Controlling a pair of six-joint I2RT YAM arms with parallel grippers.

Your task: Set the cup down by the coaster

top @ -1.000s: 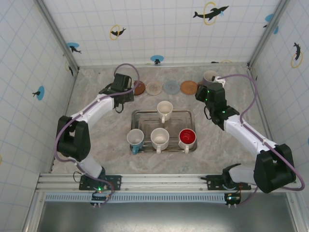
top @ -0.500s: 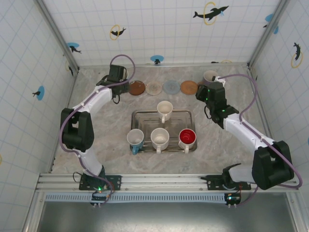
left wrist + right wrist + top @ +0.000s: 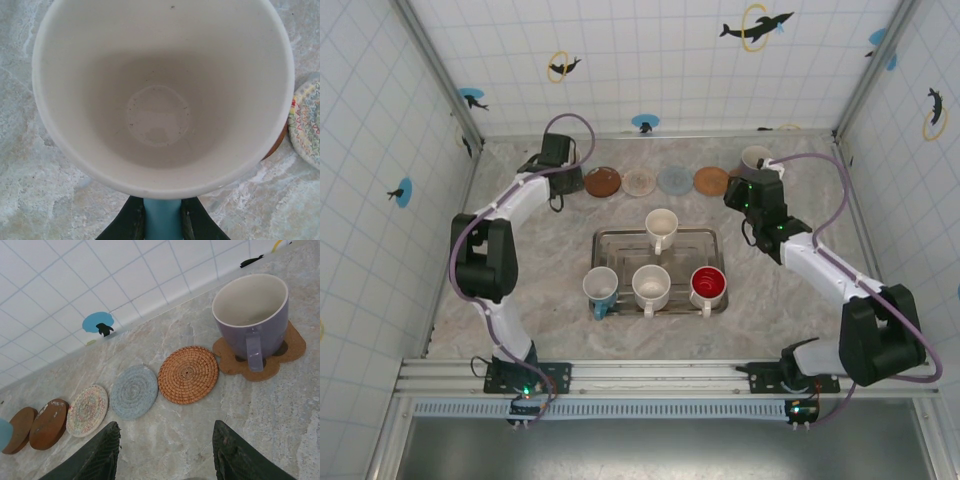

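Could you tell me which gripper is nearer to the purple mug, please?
Right. The right gripper is short of the purple mug; the left gripper is at the opposite end of the coaster row, holding a cup.

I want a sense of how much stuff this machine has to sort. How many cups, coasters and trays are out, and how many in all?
Cups: 6, four in the tray, a purple cup on the cork coaster, a cup in the left gripper
Coasters: 6, two brown ones overlapping
Trays: 1
Total: 13
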